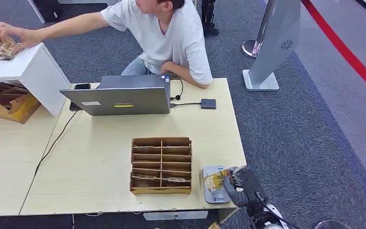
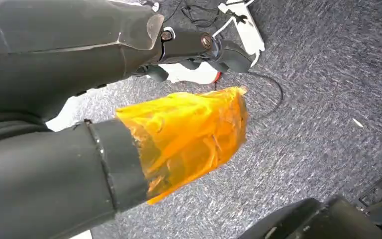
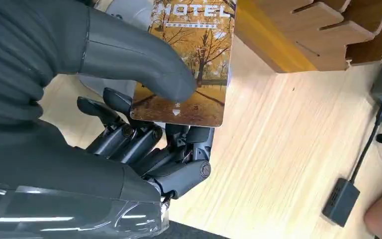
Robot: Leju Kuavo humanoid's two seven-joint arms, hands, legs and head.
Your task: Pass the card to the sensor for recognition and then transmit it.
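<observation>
right hand (image 1: 240, 187) pinches the card (image 1: 216, 180) by thumb, low right of frame; card sits over the sensor (image 1: 213, 191) already; left hand's fingers open

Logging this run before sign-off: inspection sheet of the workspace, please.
Surface: light wood table, a second one butted against it on the left.
Job's things: hotel card held over the grey card sensor at the table's near right corner.
Clutter: wooden slotted rack, laptop, phone, white box with cardboard trays beside it.
Hands: right hand pinches the card with its thumb on the face; left hand hangs over the carpet, thumb in an orange cover, fingers open.
Cables: black lead off the laptop's left, another to a small black box.
Surroundings: seated person reaching onto the white box; grey carpet, kiosk stand.
</observation>
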